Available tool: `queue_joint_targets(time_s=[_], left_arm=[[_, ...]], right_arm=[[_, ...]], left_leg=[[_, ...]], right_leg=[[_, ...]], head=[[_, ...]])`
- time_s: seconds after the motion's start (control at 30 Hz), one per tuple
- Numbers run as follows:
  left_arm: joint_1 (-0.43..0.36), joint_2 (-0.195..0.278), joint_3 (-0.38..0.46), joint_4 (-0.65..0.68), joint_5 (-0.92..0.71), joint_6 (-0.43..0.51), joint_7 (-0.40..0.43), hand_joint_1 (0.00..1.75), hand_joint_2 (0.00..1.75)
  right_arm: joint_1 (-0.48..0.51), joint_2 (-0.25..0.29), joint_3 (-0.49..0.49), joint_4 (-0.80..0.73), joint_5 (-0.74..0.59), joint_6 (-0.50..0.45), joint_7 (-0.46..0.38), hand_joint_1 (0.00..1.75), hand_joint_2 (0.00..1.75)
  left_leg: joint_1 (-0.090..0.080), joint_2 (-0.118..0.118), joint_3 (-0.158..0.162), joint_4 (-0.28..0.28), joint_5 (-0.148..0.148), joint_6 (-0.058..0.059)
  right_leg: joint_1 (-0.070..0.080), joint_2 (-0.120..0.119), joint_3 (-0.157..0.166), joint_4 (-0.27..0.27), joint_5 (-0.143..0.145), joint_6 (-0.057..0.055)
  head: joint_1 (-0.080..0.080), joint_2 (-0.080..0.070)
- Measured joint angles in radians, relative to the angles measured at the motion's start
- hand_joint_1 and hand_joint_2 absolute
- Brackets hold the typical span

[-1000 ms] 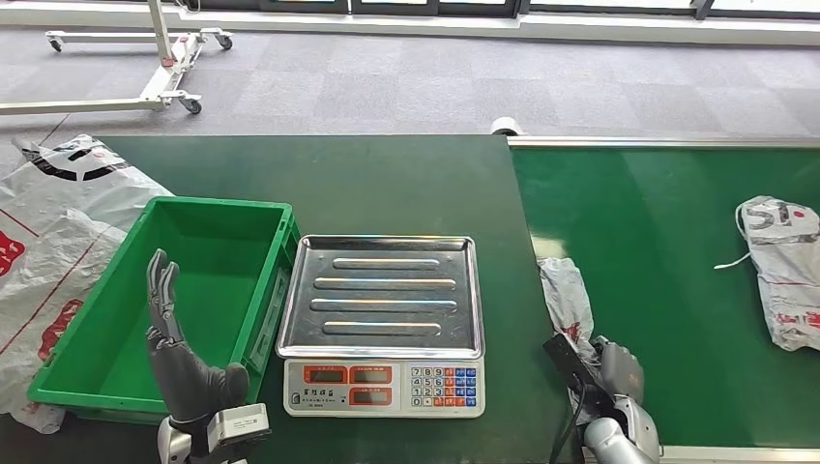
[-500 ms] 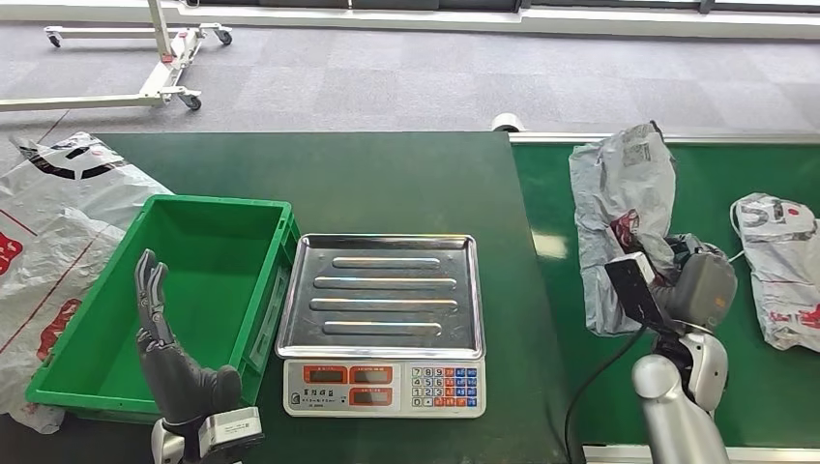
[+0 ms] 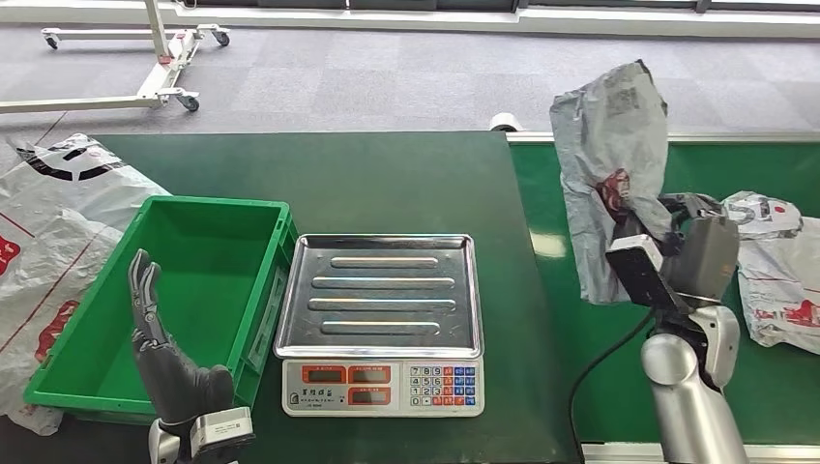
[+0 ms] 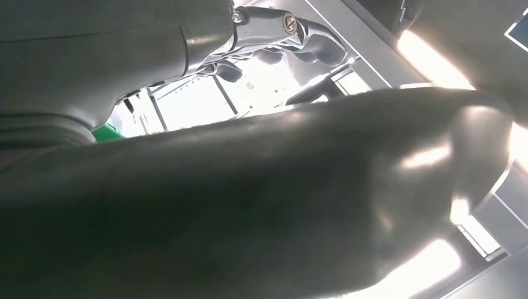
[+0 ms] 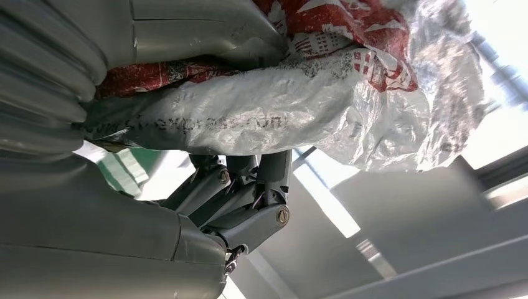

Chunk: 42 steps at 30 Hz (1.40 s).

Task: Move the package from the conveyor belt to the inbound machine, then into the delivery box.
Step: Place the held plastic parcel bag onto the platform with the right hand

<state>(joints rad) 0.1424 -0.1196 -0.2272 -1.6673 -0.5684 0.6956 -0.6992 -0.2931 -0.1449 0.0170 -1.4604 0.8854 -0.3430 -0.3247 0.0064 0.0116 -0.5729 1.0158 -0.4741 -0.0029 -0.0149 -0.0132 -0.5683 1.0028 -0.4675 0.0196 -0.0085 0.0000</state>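
Note:
My right hand point(image 3: 691, 251) grips a grey plastic package with red print point(image 3: 609, 174) and holds it up above the green conveyor belt point(image 3: 696, 174), to the right of the scale. In the right wrist view the package point(image 5: 299, 106) lies pressed between my thumb and fingers point(image 5: 249, 199). The inbound machine is a scale with a steel tray point(image 3: 380, 295), bare, at the table's middle. The green delivery box point(image 3: 164, 290) stands left of it. My left hand point(image 3: 169, 353) stands upright and open at the box's near edge, holding nothing.
A second grey package point(image 3: 778, 266) lies on the belt at the far right. A large white printed bag point(image 3: 48, 222) lies left of the box. The scale's keypad point(image 3: 440, 377) faces me. A wheeled white frame point(image 3: 126, 58) stands on the carpet beyond the table.
My right hand has lifted the package from the belt's near edge up high above the belt. My left hand has drifted slightly left and down.

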Motion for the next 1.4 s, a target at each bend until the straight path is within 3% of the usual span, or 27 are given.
queue_joint_targets(time_s=[0.27, 0.4, 0.43, 0.53, 0.57, 0.7, 0.97, 1.27, 1.4], left_arm=[[-0.042, 0.004, -0.029, 0.057, 0.035, 0.0, 0.0, 0.0, 0.0], [-0.053, 0.008, -0.037, 0.076, 0.043, 0.0, 0.0, 0.0, 0.0], [-0.055, 0.009, -0.038, 0.08, 0.045, 0.0, 0.0, 0.0, 0.0], [-0.06, 0.013, -0.045, 0.091, 0.054, 0.0, 0.0, 0.0, 0.0], [-0.063, 0.014, -0.047, 0.094, 0.057, 0.0, 0.0, 0.0, 0.0], [-0.075, 0.015, -0.057, 0.109, 0.063, 0.0, 0.0, 0.0, 0.0], [-0.088, 0.015, -0.067, 0.131, 0.048, 0.0, 0.0, 0.0, 0.0], [-0.096, 0.024, -0.061, 0.118, -0.04, 0.0, 0.0, 0.0, 0.0], [-0.159, 0.025, -0.04, 0.165, -0.178, 0.0, 0.004, 0.0, 0.0]], right_arm=[[-0.129, 0.091, 0.37, 0.035, -0.154, 0.178, -0.051, 1.75, 1.75], [-0.173, 0.114, 0.495, 0.05, -0.197, 0.207, -0.053, 1.75, 1.75], [-0.181, 0.117, 0.513, 0.054, -0.205, 0.212, -0.054, 1.34, 1.75], [-0.202, 0.119, 0.565, 0.067, -0.235, 0.24, -0.053, 0.03, 0.44], [-0.207, 0.12, 0.584, 0.076, -0.245, 0.248, -0.049, 0.0, 0.0], [-0.216, 0.12, 0.627, 0.135, -0.295, 0.236, -0.033, 0.0, 0.0], [-0.216, 0.092, 0.616, 0.214, -0.375, 0.171, -0.029, 0.0, 0.0], [-0.217, -0.004, 0.475, 0.22, -0.479, 0.097, -0.064, 0.0, 0.0], [-0.19, -0.044, 0.36, 0.135, -0.554, 0.073, -0.093, 0.0, 0.0]], left_leg=[[0.001, -0.001, 0.0, 0.0, 0.004, -0.004], [0.001, -0.002, -0.001, 0.0, 0.004, -0.004], [0.001, -0.003, -0.001, 0.0, 0.004, -0.004], [0.001, -0.003, -0.002, 0.0, 0.004, -0.004], [0.001, -0.003, -0.002, 0.0, 0.004, -0.004], [0.001, -0.004, -0.002, 0.0, 0.004, -0.004], [0.001, -0.004, -0.002, 0.0, 0.004, -0.004], [0.0, -0.004, -0.002, 0.001, 0.004, -0.004], [0.0, -0.007, -0.003, 0.001, 0.005, -0.003]], right_leg=[[0.001, 0.0, -0.004, 0.003, 0.001, -0.002], [0.001, -0.001, -0.005, 0.003, 0.0, -0.002], [0.001, -0.001, -0.005, 0.003, 0.0, -0.002], [0.001, -0.001, -0.005, 0.003, 0.0, -0.002], [0.001, -0.001, -0.005, 0.003, 0.0, -0.002], [0.001, -0.003, -0.005, 0.003, 0.001, -0.003], [0.001, -0.002, -0.006, 0.003, 0.001, -0.003], [0.0, -0.002, -0.006, 0.002, 0.002, -0.002], [0.0, -0.005, -0.006, 0.002, 0.002, -0.002]], head=[[0.0, 0.0], [0.0, 0.0], [0.0, 0.0], [0.0, 0.0], [0.0, 0.0], [0.0, 0.0], [0.0, 0.0], [0.0, 0.0], [0.0, 0.0]])
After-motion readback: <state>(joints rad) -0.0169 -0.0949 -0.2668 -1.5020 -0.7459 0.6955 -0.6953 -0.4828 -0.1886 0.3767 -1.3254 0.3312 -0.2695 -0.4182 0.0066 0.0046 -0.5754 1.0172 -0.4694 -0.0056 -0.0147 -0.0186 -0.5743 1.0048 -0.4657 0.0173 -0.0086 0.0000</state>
